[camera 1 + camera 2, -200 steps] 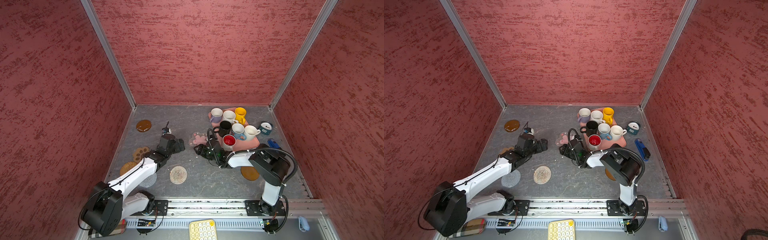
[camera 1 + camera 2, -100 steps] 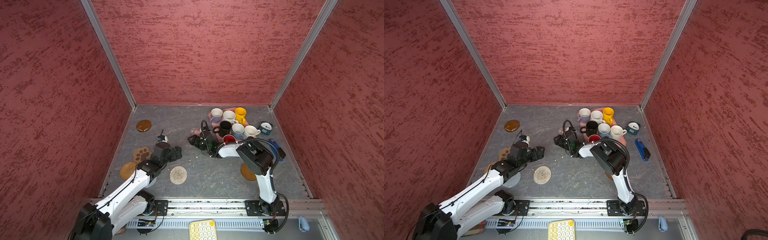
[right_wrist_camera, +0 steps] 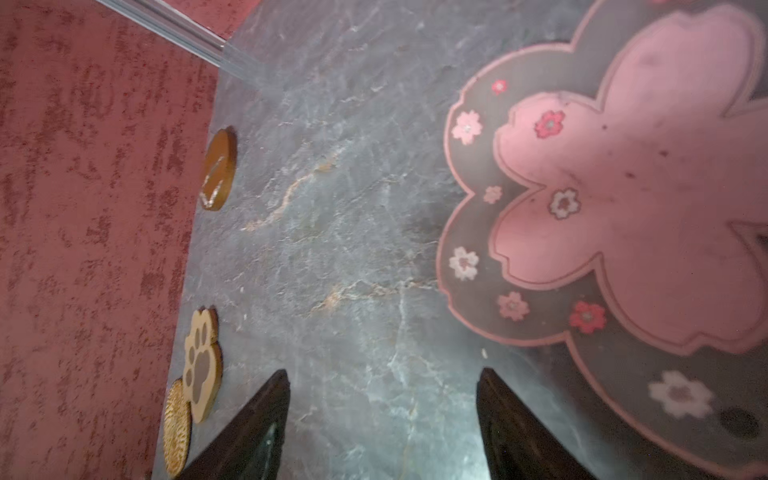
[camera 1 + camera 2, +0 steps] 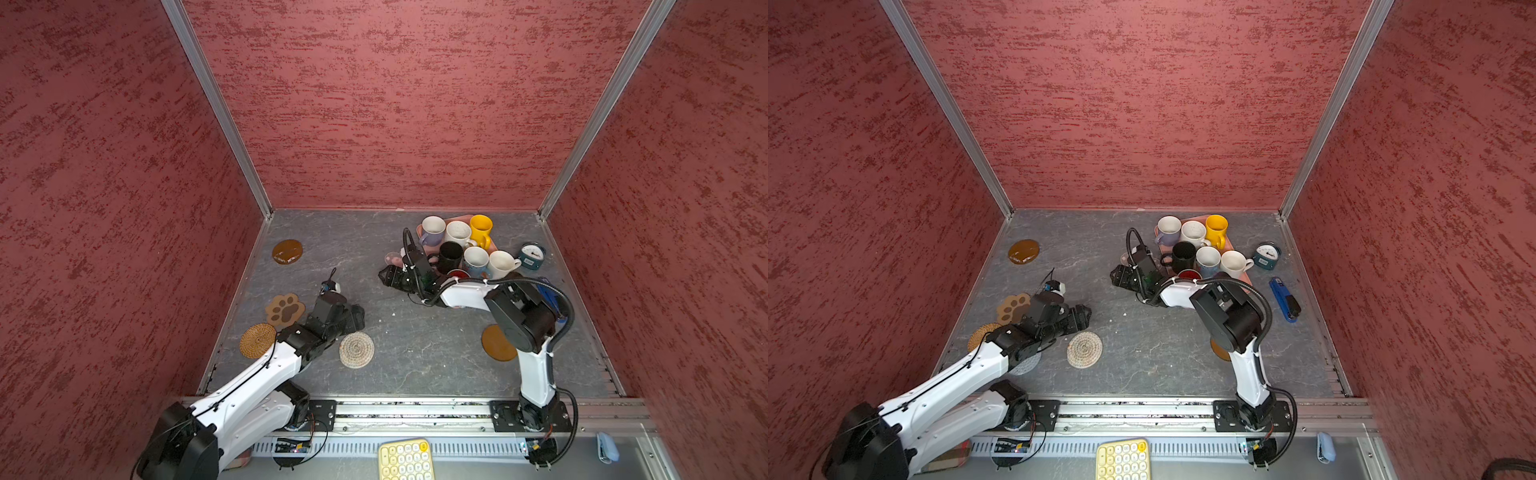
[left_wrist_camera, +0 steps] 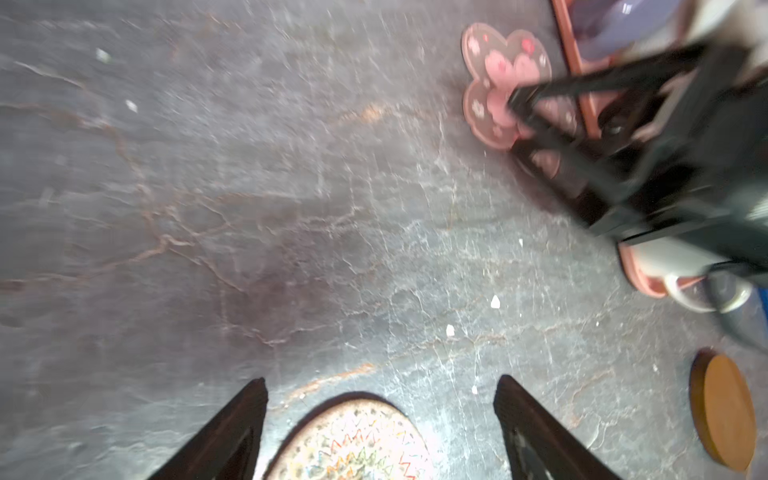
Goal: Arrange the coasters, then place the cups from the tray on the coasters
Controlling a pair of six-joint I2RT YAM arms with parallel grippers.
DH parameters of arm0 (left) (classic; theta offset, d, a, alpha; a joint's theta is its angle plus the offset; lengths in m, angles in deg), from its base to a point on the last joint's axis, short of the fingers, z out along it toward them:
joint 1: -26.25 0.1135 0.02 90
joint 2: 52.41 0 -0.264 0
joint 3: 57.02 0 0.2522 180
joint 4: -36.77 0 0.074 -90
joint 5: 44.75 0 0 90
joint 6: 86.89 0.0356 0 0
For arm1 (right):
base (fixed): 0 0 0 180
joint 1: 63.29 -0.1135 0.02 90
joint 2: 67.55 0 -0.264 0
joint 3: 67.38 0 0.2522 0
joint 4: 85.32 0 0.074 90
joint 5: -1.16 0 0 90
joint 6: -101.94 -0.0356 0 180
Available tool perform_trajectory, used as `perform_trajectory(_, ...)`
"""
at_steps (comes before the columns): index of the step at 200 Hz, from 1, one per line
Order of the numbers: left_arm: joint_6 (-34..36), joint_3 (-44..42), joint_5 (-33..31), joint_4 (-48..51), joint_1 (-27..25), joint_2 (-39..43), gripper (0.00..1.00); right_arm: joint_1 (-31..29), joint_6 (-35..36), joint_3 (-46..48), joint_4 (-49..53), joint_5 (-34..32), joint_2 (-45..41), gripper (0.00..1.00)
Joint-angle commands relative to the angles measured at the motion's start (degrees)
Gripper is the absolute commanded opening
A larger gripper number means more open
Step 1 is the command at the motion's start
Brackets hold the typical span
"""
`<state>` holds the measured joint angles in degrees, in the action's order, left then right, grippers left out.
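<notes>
- Over on the left of the surface (image 4: 415, 357), the left hand (image 4: 359, 316) hovers at the edge of the beige woven coaster (image 4: 356, 349), fingers spread wide with nothing between them.
- Close to the pink tray (image 4: 419, 227), the right hand (image 4: 384, 277) is likewise open and empty, low over bare surface just beside the pink flower coaster (image 3: 623, 187).
- All seven cups crowd the tray, with the black cup (image 4: 451, 257) among those nearest that hand.
- Along the left wall lie a glossy brown disc (image 4: 287, 251), the paw coaster (image 4: 285, 309) and a tan woven round (image 4: 257, 340). A second brown disc (image 4: 496, 344) lies by the right arm.
</notes>
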<state>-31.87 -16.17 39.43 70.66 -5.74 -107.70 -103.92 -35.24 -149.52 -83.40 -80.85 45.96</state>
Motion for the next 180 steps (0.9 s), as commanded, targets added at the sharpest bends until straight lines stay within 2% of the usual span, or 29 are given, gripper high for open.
perform_trajectory(1, -0.7, 3.99, -0.88, -2.47, -2.61, -4.8, 0.86, 0.04, 5.82, 0.83, 2.72, 1.46, -7.98, 0.73)
perform_trajectory(37, -0.09, 11.31, 1.08, -5.1, -3.87, -17.51, 0.85, 0.86, 9.14, 5.73, 4.97, 0.54, -19.11, 0.76)
perform_trajectory(76, -0.69, 20.36, 1.32, -8.26, -6.87, -29.68, 0.79, 5.91, 9.09, 15.51, 5.82, 0.74, -32.87, 0.77)
perform_trajectory(99, -0.97, 27.54, -3.35, -7.06, -10.12, -37.88, 0.79, 8.89, 9.43, 21.51, 7.22, -1.77, -41.4, 0.78)
perform_trajectory(133, -0.71, 38.53, -11.05, -1.85, -12.83, -48.51, 0.78, 10.51, 11.48, 27.84, 11.08, -9.14, -53.17, 0.81)
perform_trajectory(180, 1.2, 47.79, -14.7, 2.46, -13.12, -56.08, 0.78, 12.86, 14.21, 33.03, 14.38, -15.01, -62.94, 0.86)
